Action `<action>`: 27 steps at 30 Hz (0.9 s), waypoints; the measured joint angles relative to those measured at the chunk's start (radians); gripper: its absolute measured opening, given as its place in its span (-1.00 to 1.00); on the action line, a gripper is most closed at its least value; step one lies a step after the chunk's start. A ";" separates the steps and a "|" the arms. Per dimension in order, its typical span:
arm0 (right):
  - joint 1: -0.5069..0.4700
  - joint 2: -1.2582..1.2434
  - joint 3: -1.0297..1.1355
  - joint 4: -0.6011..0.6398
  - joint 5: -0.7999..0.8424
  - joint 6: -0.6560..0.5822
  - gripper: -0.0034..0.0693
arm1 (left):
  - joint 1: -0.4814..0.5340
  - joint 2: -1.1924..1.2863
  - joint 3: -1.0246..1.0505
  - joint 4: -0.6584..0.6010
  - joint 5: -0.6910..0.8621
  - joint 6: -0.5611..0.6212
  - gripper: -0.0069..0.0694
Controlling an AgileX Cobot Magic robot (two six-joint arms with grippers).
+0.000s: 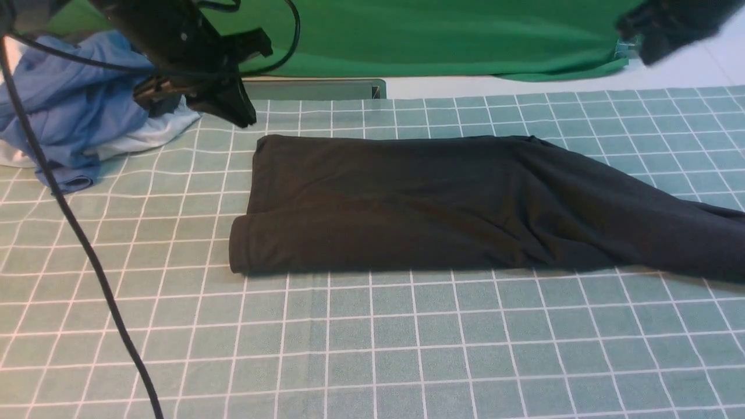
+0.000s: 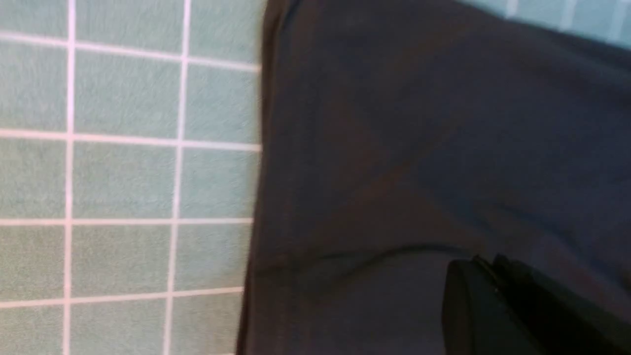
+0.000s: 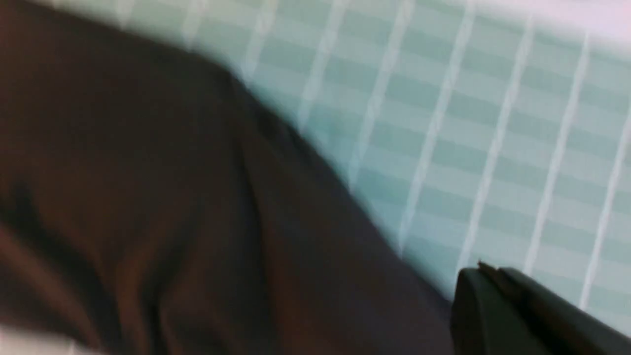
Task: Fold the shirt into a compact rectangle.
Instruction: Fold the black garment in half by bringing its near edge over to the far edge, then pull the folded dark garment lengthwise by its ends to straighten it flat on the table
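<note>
Soft black knit shirt [image 1: 442, 203], long folded band on checked cloth [image 1: 372, 349]. Jaws closed, empty: left gripper [image 1: 247, 116], right gripper [image 3: 488, 278].

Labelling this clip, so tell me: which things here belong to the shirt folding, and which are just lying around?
For the job:
- black shirt

Just lying about:
- blue and white garments
- green backdrop cloth
</note>
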 joint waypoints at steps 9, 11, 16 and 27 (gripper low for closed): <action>-0.305 -0.261 0.605 0.018 -0.190 0.090 -0.76 | 0.000 -0.067 -0.006 -0.016 0.001 0.021 -0.78; -0.346 -0.248 0.659 0.035 -0.234 0.097 -0.64 | 0.000 -0.065 -0.006 -0.016 0.001 0.026 -0.78; -0.391 -0.176 0.701 0.053 -0.320 0.102 -0.03 | 0.000 -0.064 -0.006 -0.016 0.001 0.035 -0.78; -0.392 -0.062 0.703 0.061 -0.435 0.094 0.17 | 0.000 -0.064 -0.006 -0.036 0.001 0.037 -0.78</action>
